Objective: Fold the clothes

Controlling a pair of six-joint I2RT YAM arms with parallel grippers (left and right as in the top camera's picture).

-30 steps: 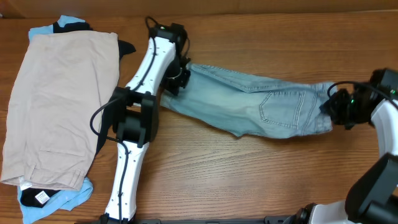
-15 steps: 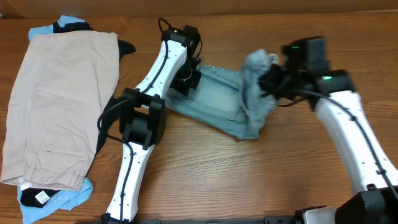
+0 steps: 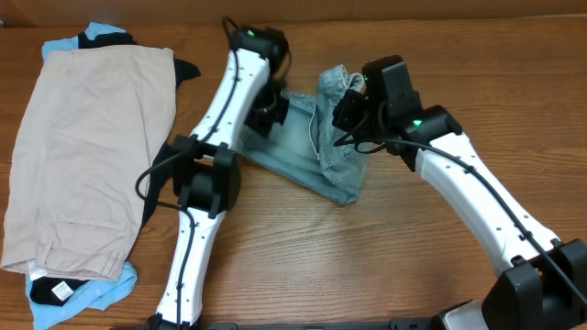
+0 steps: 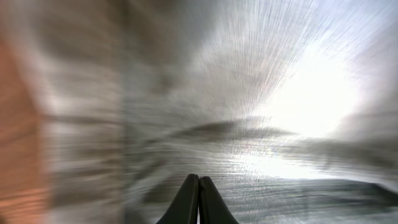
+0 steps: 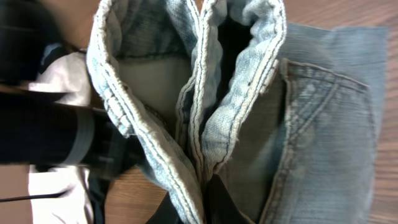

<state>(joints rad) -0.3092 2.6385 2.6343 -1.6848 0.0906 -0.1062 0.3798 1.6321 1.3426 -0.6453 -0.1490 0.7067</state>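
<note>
The faded light-blue denim shorts [image 3: 298, 151] lie mid-table with their right end lifted and folded leftward. My right gripper [image 3: 347, 112] is shut on that bunched hem and holds it above the rest of the fabric. In the right wrist view the hem folds [image 5: 205, 93] run up from the pinching fingers [image 5: 205, 190], beside a stitched pocket [image 5: 329, 124]. My left gripper [image 3: 269, 115] is over the shorts' left end. In the blurred left wrist view its fingertips [image 4: 199, 186] are pressed together, with nothing seen between them and pale denim behind.
A beige garment [image 3: 92, 147] lies flat at the left on top of sky-blue [image 3: 64, 44] and black [image 3: 188, 70] garments, with a white label [image 3: 60, 290] at its near corner. Bare wood table [image 3: 413, 275] lies in front of and to the right of the shorts.
My right gripper has carried the shorts' right end from the far right across to the left, folding it over the middle. My left gripper has shifted slightly up and to the left.
</note>
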